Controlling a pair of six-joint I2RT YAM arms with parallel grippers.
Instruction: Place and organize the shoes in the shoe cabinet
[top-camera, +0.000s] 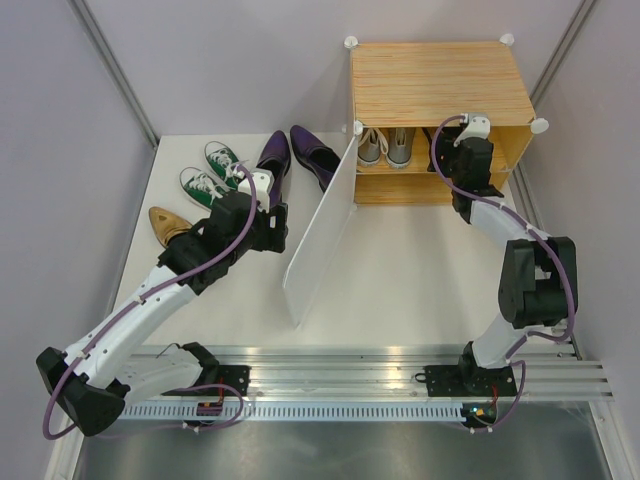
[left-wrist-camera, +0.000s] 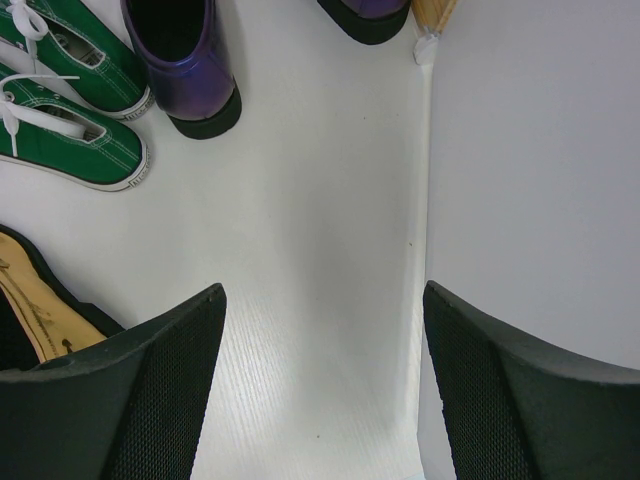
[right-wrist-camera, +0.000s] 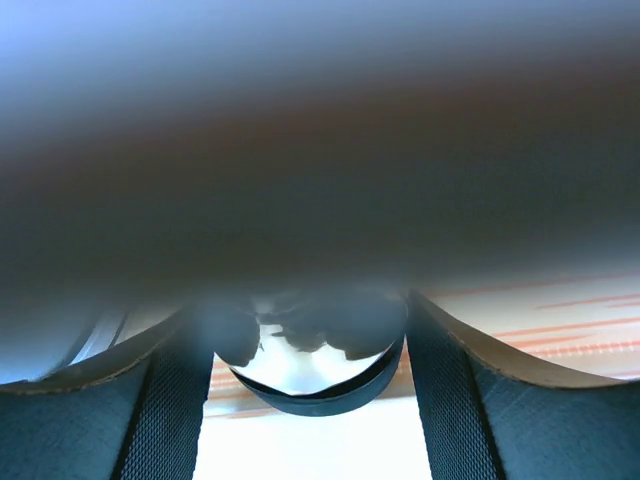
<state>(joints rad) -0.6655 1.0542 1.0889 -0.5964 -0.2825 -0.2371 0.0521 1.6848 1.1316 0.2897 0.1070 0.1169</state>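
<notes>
Grey sneakers with white laces (top-camera: 385, 147) stand side by side on the upper shelf of the light bamboo-grain wooden shoe cabinet (top-camera: 440, 80) at the far right of the white table (top-camera: 400, 260). Its flat white door panel (top-camera: 320, 235) swings wide open towards the arms. Left of the door, on the table, lie the green sneakers with white laces (top-camera: 212, 172), the glossy purple dress shoes (top-camera: 273, 155) and one gold pointed shoe (top-camera: 168, 222).

The left gripper (left-wrist-camera: 322, 290) hovers over bare table beside the door, its claw spread wide and holding nothing. The right gripper (right-wrist-camera: 300, 320) reaches into the upper shelf, right of the grey pair. A glossy rounded thing with a dark rim (right-wrist-camera: 310, 375) sits between its parted fingers, and I cannot tell whether they grip it.
</notes>
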